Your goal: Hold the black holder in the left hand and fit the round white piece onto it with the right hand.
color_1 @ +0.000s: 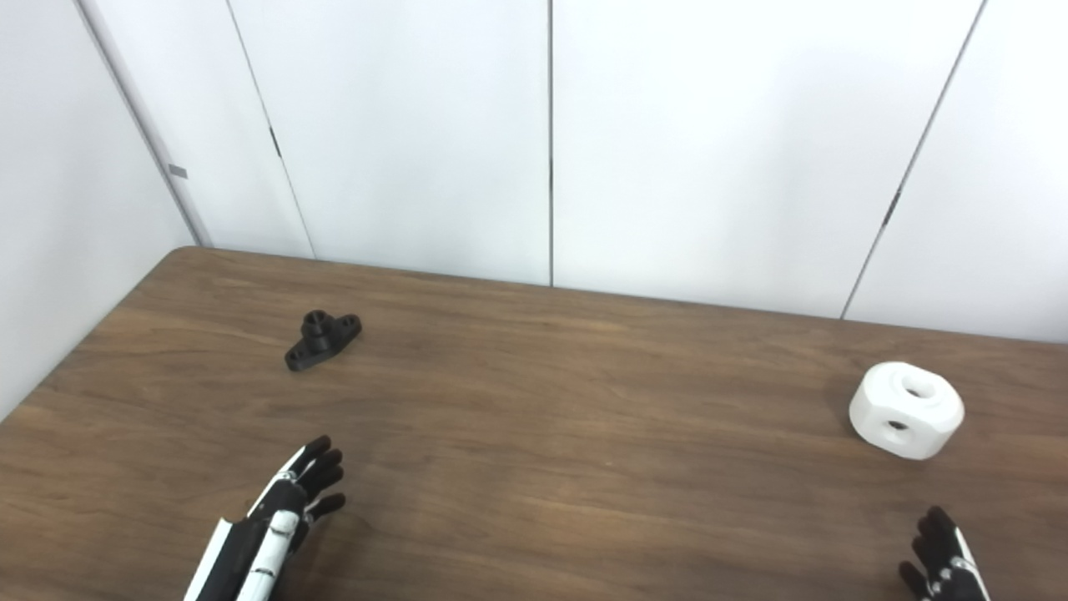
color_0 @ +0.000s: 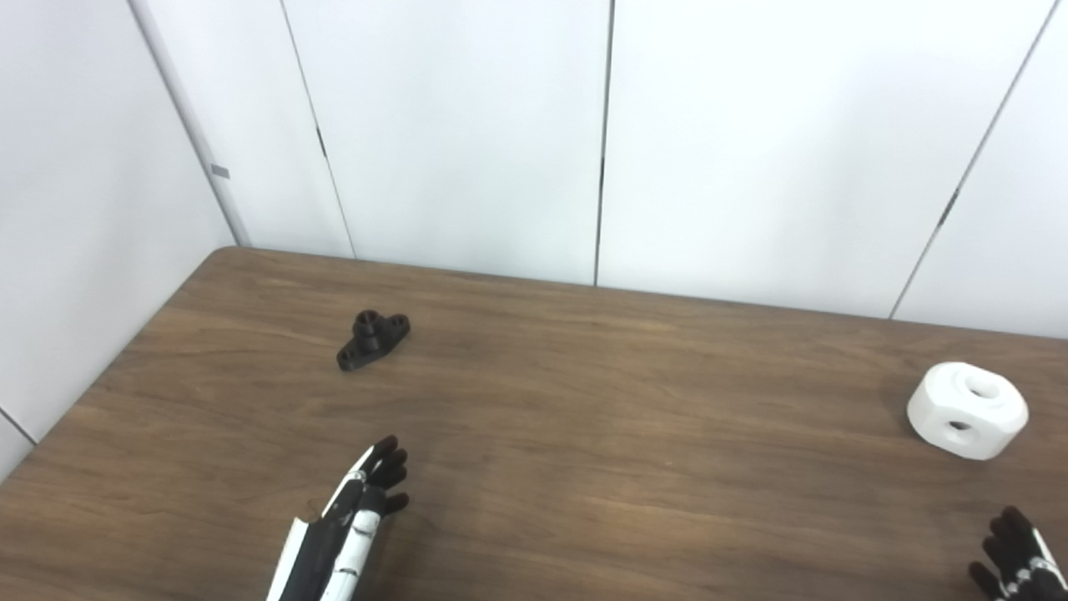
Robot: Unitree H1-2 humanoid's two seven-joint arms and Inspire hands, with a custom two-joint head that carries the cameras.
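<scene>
left hand (color_0: 355,517) is sitting empty, fingers loosely apart | black holder (color_0: 373,339) is lying straight beyond it on the table (color_0: 584,434), long axis slanting far-right | right hand (color_0: 1016,558) is mostly cropped, can't tell its state, round white piece (color_0: 967,409) is waiting just past it, way right of the holder

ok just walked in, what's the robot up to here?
Nothing is held yet. The black holder lies on the table at far left, the round white piece at far right. The left robot hand is open and short of the holder; the right robot hand sits near the bottom edge, empty, below the white piece.
</scene>
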